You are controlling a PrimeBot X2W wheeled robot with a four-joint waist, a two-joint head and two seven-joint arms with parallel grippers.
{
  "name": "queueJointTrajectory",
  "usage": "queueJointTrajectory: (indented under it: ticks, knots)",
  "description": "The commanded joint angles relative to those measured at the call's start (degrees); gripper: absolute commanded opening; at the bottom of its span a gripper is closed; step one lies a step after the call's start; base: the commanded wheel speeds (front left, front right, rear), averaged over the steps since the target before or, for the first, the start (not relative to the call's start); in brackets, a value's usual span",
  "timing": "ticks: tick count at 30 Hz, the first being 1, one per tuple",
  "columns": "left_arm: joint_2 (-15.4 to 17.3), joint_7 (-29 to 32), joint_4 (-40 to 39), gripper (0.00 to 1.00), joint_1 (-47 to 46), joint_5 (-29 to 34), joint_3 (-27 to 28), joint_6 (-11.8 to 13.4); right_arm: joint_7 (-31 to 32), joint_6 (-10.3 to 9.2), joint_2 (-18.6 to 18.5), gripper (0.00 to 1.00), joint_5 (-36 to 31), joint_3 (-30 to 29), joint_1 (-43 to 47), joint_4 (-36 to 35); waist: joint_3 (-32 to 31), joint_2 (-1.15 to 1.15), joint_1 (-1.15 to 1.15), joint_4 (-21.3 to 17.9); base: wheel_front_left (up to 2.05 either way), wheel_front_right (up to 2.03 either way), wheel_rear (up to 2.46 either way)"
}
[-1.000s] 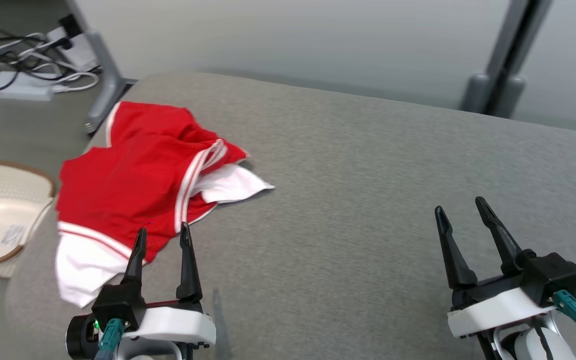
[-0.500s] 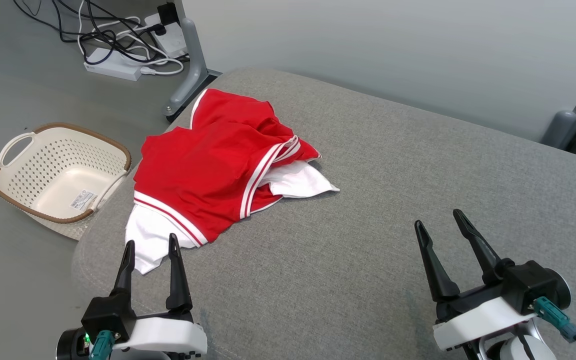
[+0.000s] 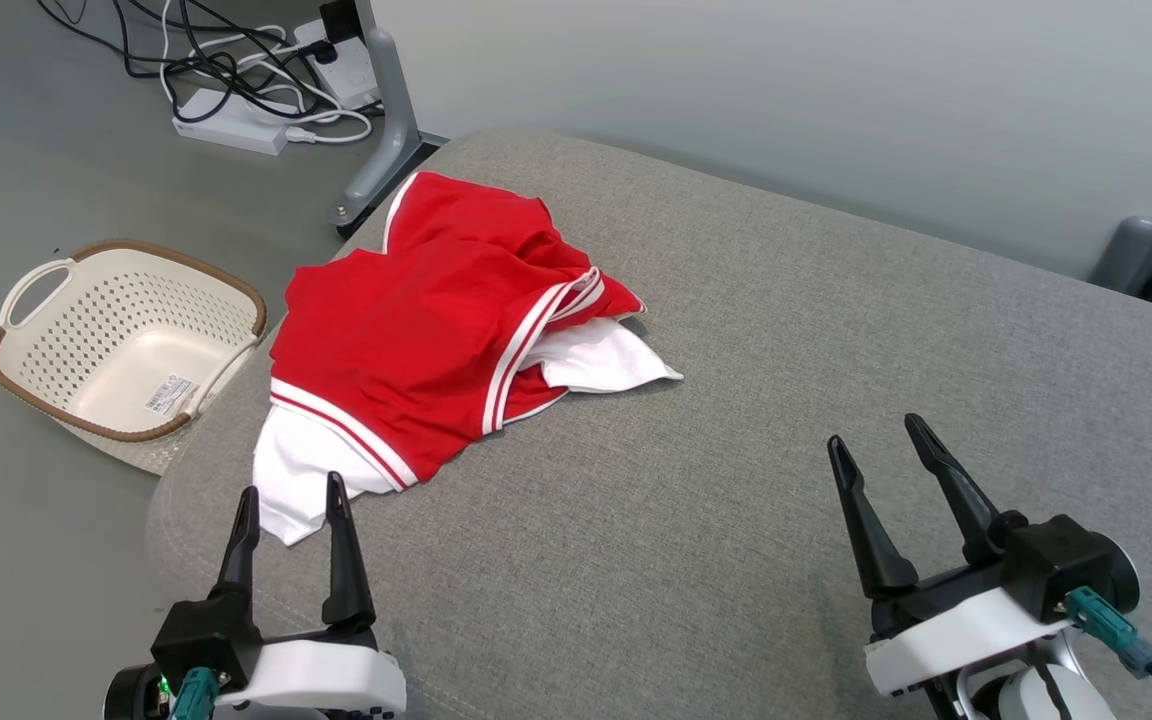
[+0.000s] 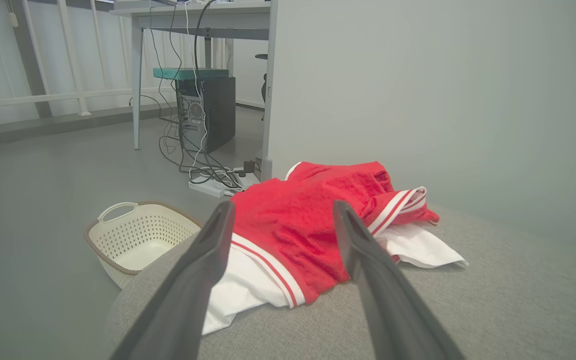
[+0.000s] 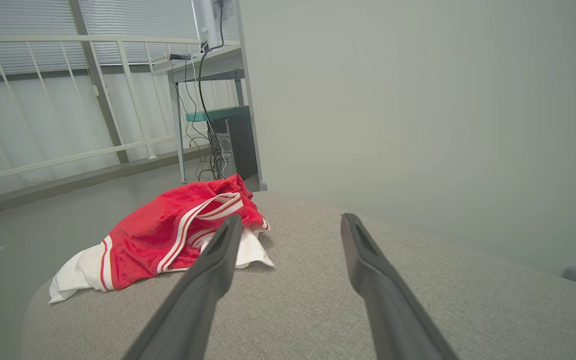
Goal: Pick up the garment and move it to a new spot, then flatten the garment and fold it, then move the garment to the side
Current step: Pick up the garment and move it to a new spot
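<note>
A red garment [image 3: 416, 340] with white stripes and white panels lies crumpled on the far left part of the grey padded surface [image 3: 786, 400]. It also appears in the left wrist view as the garment [image 4: 308, 220] and in the right wrist view as the garment [image 5: 168, 230]. My left gripper [image 3: 289, 495] stands open just short of the garment's white near corner, holding nothing. My right gripper [image 3: 874, 436] is open too, well to the right over bare surface, with nothing between its fingers.
A cream perforated basket [image 3: 121, 335] with a brown rim sits on the floor left of the surface. Cables and a power strip [image 3: 231, 105] lie by a grey table leg [image 3: 381, 120]. A wall stands behind; another grey post [image 3: 1151, 240] rises far right.
The head camera swung left over the second, shifting the whole picture right and bringing the basket fully into view. The garment lies as before. Both grippers stay open.
</note>
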Motion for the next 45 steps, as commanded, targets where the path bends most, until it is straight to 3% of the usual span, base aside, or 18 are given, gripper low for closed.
queueJointTrajectory:
  ticks: [1,10,16,21,28,31,36,40,41,45]
  knots:
    - [0.19,-0.08,-0.03,1.0,-0.16,0.24,0.24,0.08,-0.32,0.0,-0.34,1.0,0.19,-0.11,-0.52,0.04,-0.01,0.0,0.0,-0.03,0.0,0.0,0.0]
    - [0.16,-0.07,1.56,1.0,-2.14,-3.36,2.45,-1.15,-0.32,0.0,-1.5,1.0,-1.2,-2.56,0.54,-1.48,1.76,0.0,0.0,-0.69,0.0,0.0,0.0]
    - [0.2,-0.04,6.13,1.0,-7.43,-2.56,7.22,-5.16,-0.32,0.0,-3.77,1.0,-2.65,-4.2,-1.01,-3.62,6.89,0.0,0.0,-2.69,0.0,0.0,0.0]
    - [3.1,0.6,15.52,1.0,-15.66,-4.1,9.64,-8.87,-0.32,0.0,-7.07,1.0,-3.67,-5.75,-2.83,-5.59,12.25,0.0,0.0,-4.03,0.0,0.0,0.0]
    - [7.59,9.94,26.6,1.0,-28.84,-10.49,12.72,-13.77,0.51,0.0,-10.78,1.0,-4.43,-6.16,-4.65,-9.51,18.6,0.0,0.0,-5.92,0.0,0.0,0.0]
    - [10.67,14.73,30.87,1.0,-33.84,-11.59,13.8,-13.34,1.45,0.0,-11.79,1.0,-4.59,-6.23,-4.99,-11.16,20.59,0.0,0.0,-6.76,0.0,0.0,0.0]
    - [13.1,22.5,36.18,1.0,-39.94,-14.37,14.96,-13.9,2.47,0.0,-12.69,1.0,-5.18,-6.09,-4.73,-13.61,22.77,0.0,0.0,-7.88,0.0,0.0,0.0]
    - [13.27,27.67,38.35,1.0,-42.56,-16.69,14.92,-15.9,3.01,0.0,-12.99,1.0,-5.11,-6.37,-4.66,-14.62,23.62,0.0,0.0,-8.31,0.0,0.0,0.0]
    - [13.8,31.37,39.7,1.0,-43.73,-17.32,14.26,-17.14,3.51,0.0,-12.96,1.0,-4.31,-6.54,-4.41,-15.03,24.11,0.0,0.0,-8.44,0.0,0.0,0.0]
    - [14.97,34.89,42.2,1.0,-45.76,-15.85,12.29,-16.77,4.03,0.0,-13.66,1.0,-3.27,-5.83,-4.59,-16.08,25.04,0.0,0.0,-8.79,0.0,0.0,0.0]
